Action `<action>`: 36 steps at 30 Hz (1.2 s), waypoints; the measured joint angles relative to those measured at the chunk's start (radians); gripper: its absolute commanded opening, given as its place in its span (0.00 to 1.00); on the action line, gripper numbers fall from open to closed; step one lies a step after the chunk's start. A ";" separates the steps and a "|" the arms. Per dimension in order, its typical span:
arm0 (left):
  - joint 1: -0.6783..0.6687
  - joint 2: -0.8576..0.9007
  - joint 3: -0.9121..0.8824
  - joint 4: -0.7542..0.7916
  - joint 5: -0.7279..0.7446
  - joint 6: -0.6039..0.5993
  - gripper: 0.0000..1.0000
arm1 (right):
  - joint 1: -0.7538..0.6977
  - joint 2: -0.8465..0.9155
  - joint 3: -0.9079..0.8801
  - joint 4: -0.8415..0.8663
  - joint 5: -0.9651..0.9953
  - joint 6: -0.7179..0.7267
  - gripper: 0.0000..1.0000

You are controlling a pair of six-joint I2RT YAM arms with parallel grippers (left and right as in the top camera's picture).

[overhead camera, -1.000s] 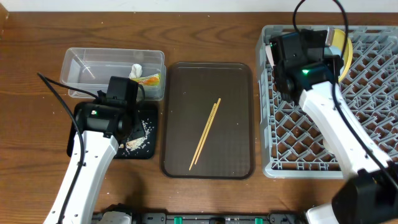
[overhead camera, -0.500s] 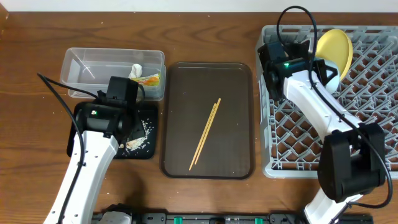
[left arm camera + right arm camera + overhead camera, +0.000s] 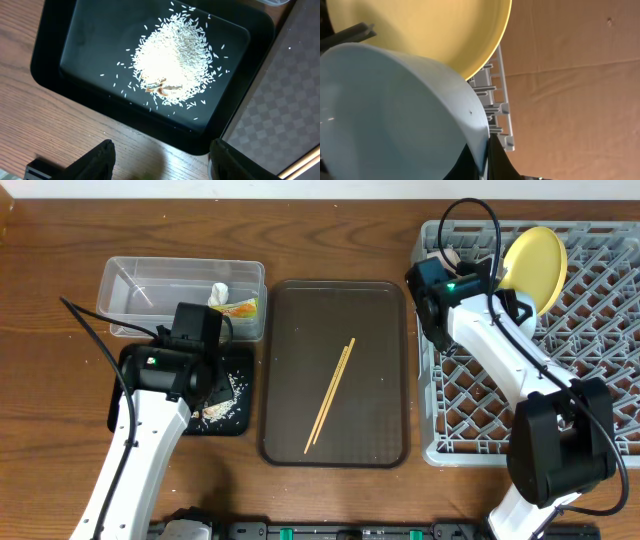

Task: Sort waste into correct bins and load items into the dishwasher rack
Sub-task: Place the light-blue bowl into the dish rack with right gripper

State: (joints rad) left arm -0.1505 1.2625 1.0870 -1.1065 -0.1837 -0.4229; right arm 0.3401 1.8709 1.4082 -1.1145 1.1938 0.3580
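Observation:
My right gripper [image 3: 482, 160] is shut on the rim of a pale blue bowl [image 3: 395, 115]. It holds the bowl on edge in the grey dishwasher rack [image 3: 600, 380], right against an upright yellow plate [image 3: 420, 25] that also shows in the overhead view [image 3: 535, 265]. My left gripper [image 3: 161, 147] is open and empty. It hovers over a black tray [image 3: 75, 85] holding a pile of rice [image 3: 175, 55]. A pair of wooden chopsticks [image 3: 330, 395] lies on the brown serving tray [image 3: 290, 435].
A clear plastic bin [image 3: 140, 295] with a crumpled tissue and a wrapper sits at the back left, behind the black tray [image 3: 240, 360]. The rack fills the right side of the table. Cables run from both arms.
My right arm has swung left and down over the rack with the bowl, uncovering the yellow plate. The left arm has not moved.

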 measured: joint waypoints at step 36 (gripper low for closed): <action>0.000 0.000 0.000 0.000 0.000 0.000 0.63 | 0.050 -0.387 0.002 0.116 -1.109 -0.049 0.78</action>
State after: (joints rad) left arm -0.1505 1.2625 1.0870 -1.1069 -0.1837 -0.4225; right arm 0.3897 1.4837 1.4097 -0.9989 0.0849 0.3092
